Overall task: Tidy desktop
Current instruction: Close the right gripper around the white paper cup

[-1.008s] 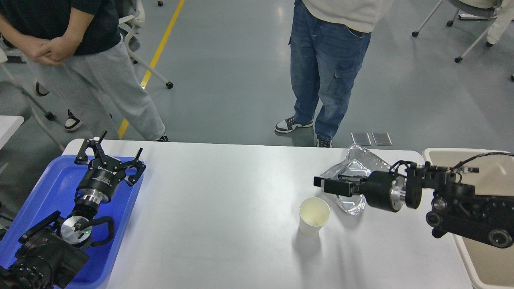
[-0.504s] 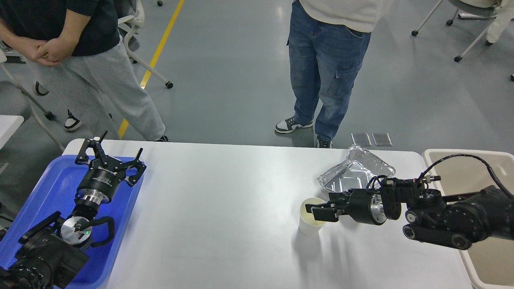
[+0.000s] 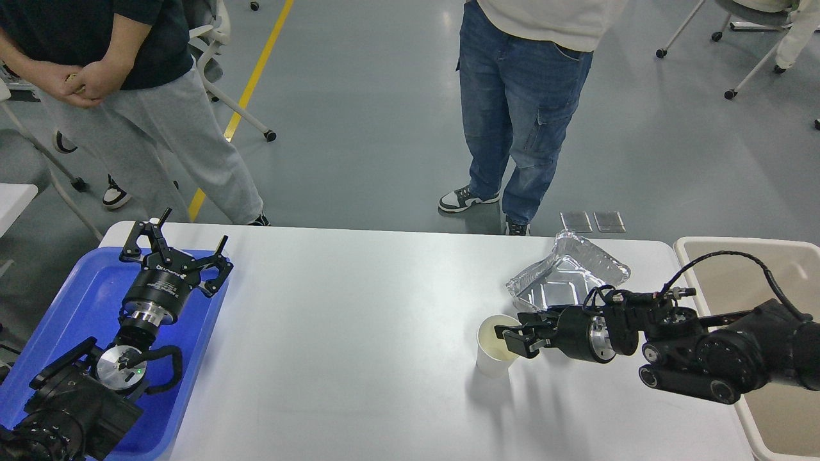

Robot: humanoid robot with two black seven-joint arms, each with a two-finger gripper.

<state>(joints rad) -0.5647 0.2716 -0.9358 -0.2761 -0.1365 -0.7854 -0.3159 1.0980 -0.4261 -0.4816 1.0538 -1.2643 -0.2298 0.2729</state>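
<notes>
My right arm (image 3: 717, 358) reaches in low from the right edge of the desktop (image 3: 359, 333), lying almost level and pointing toward the left edge. Its right gripper (image 3: 512, 336) sits at the right side of the rim of a white paper cup (image 3: 498, 346). The fingers are dark and overlap the cup's mouth, one seeming to lie over the rim; I cannot tell whether they are closed on the cup wall or just resting at it. My left arm (image 3: 77, 390) comes up from the near left corner and its left gripper (image 3: 176, 253) hangs over the far part of a blue tray (image 3: 70, 301), fingers spread wide with nothing between them.

The cup stands upright on the desktop, right of the middle and nearer the near edge than the far one. Just behind my right wrist, toward the far right corner, lies a crumpled foil tray (image 3: 564, 278), close to the gripper body but apart from the cup. A beige bin (image 3: 737, 269) stands just off the right edge, with my right forearm crossing its near part.

The desktop is a wide white surface with rounded corners; the stretch between the blue tray and the cup is bare, as is the strip along the near edge below the cup. The blue tray overhangs the left edge. Two people (image 3: 525, 109) stand on the floor beyond the far edge.
</notes>
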